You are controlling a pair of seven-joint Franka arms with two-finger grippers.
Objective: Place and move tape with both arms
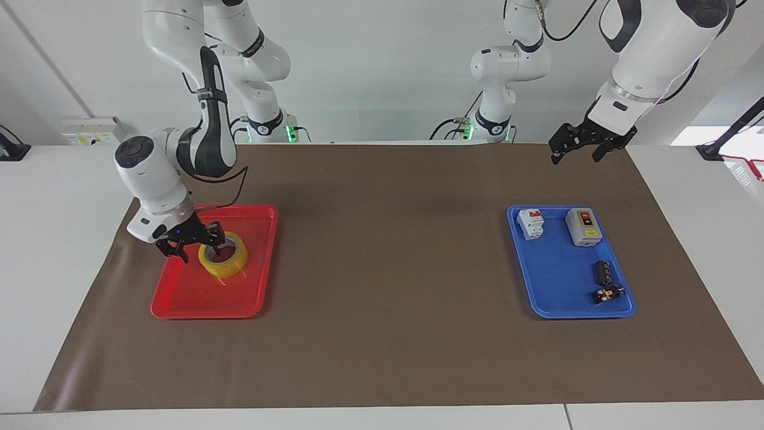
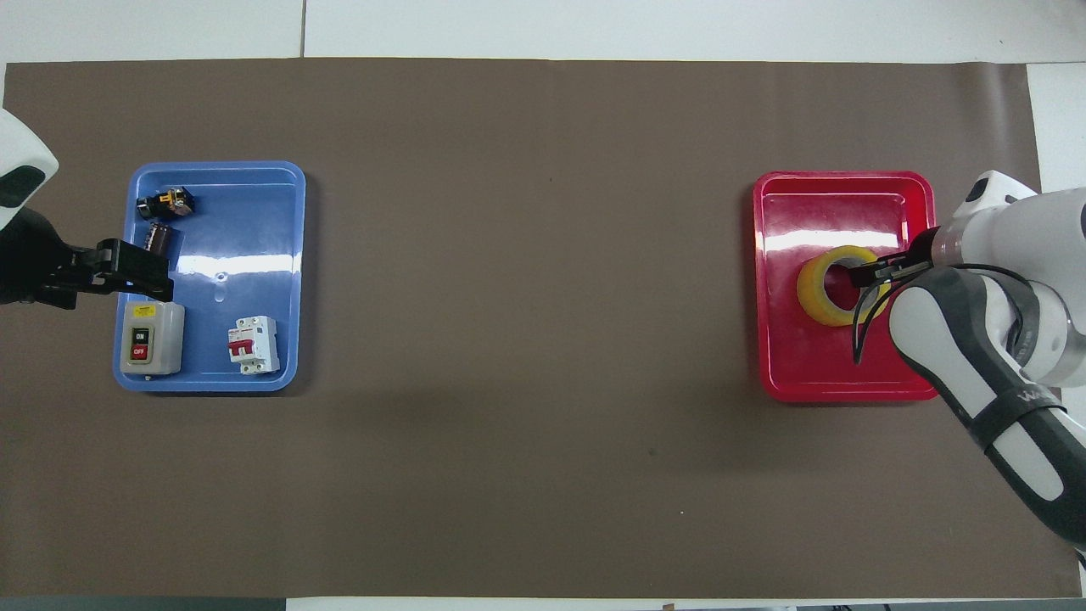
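- The roll of yellow packing tape (image 1: 223, 258) lies flat in the red tray (image 1: 179, 304), at the left of the facing view and the right of the overhead view, with its hole facing up.
- Expect it to be light and stiff. The hard inner core should keep its shape under a pinch, but the glossy outer wrap looks slick.
- Your best hold is probably across the wall of the ring, one finger in the hole and one outside; a pinch across the whole roll would need a much wider spread.
- The right gripper (image 1: 190, 241) sits at the rim of the roll on the side toward the right arm's end of the table. Its fingers look spread apart, with one tip over the hole in the overhead view, and they clamp nothing.
- You cannot tell whether a fingertip touches the rim.
- The left gripper (image 1: 578, 145) waits with fingers apart, in the air at the upper right of the facing view, above the mat's edge near the blue tray (image 1: 558, 307), and it is empty.
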